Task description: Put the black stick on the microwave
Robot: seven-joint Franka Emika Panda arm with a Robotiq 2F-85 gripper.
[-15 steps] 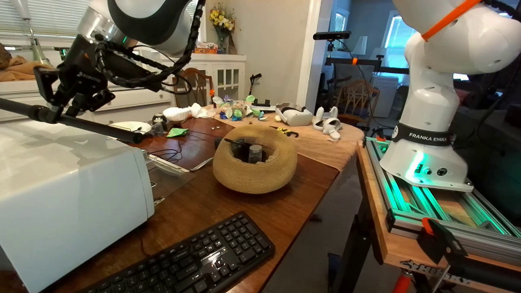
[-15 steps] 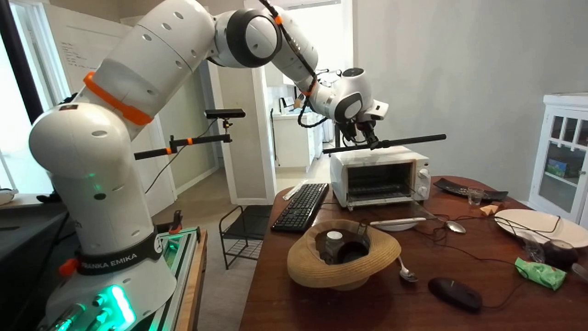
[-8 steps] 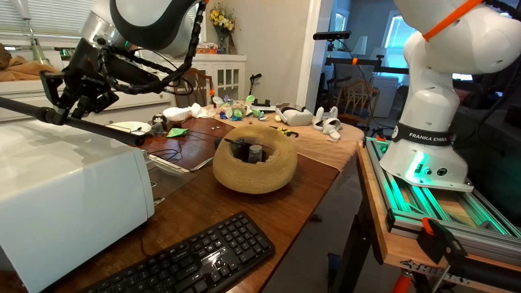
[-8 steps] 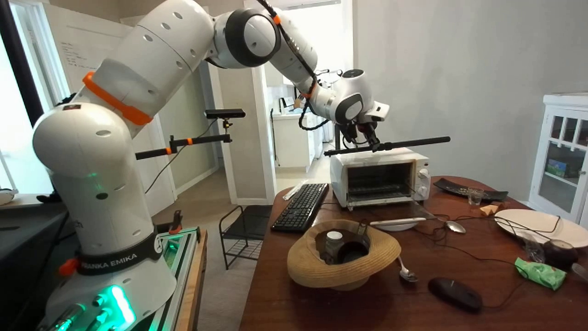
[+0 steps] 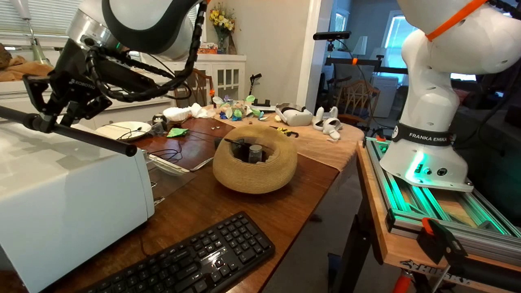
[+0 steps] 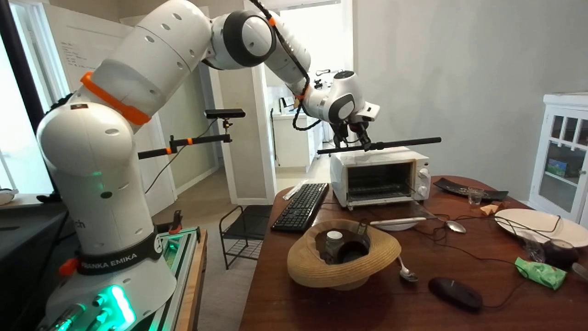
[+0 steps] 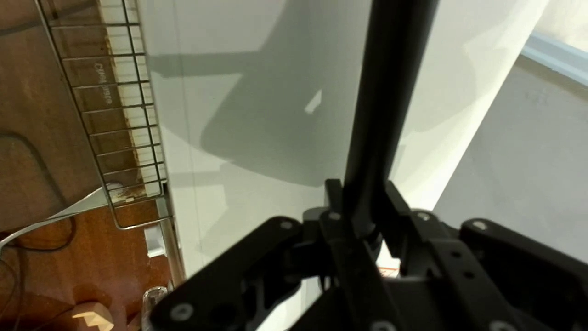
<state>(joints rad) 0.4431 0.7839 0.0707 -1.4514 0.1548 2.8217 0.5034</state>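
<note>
Nearest, at the lower middle of the wrist view, the gripper (image 7: 363, 197) is clamped on the black stick (image 7: 383, 105), which runs up from there to the top edge of the frame. Behind it spreads the white top of the microwave (image 7: 275, 138), and in the upper left a wire rack (image 7: 144, 105) shows beside it, with the table (image 7: 115, 257) below.

In both exterior views the stick crosses above the microwave. In an exterior view one end reaches past the knobs (image 6: 423, 173), right of the middle, and stands higher in the frame than the opposite end, which may be real tilt or only the viewing angle. Nothing shows the stick resting on the top, though I cannot tell how narrow the gap is.

So the grasp looks done, and the carry too, or nearly. What is left, I judge, is to level the stick if need be, lower it onto the top, let go without setting it rolling, and draw the gripper away.

Farther out, in an exterior view, the keyboard (image 5: 195, 262) lies along the bottom of the frame and the straw hat (image 5: 254, 179) sits in the middle
</note>
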